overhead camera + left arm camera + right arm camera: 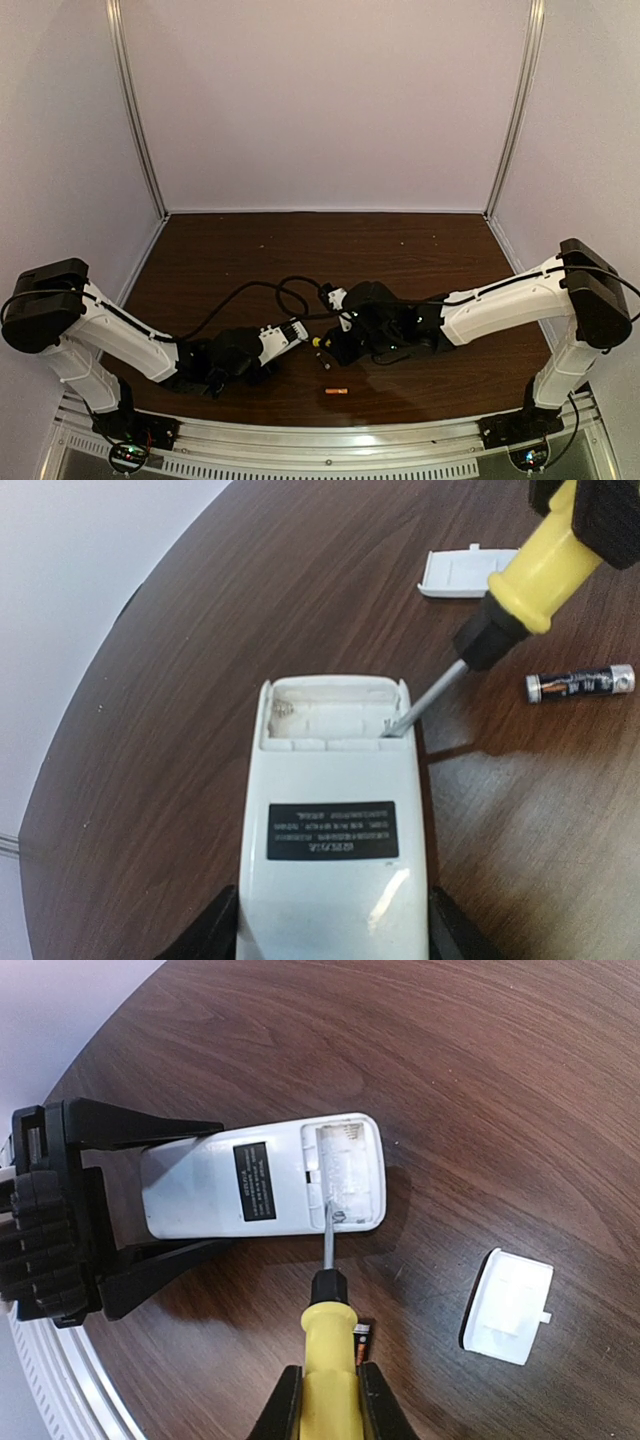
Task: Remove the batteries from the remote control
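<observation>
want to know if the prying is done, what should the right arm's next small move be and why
Probably lift the yellow-handled screwdriver, held in the right gripper, so its tip leaves the small flat white remote control that the left gripper clamps. The open battery bay looks empty, the white plastic cover is off, and one dark cylindrical battery lies on the brown wooden table.

The black label [333, 831] on the remote control [330, 775] and the battery's [580, 683] print are illegible.
</observation>
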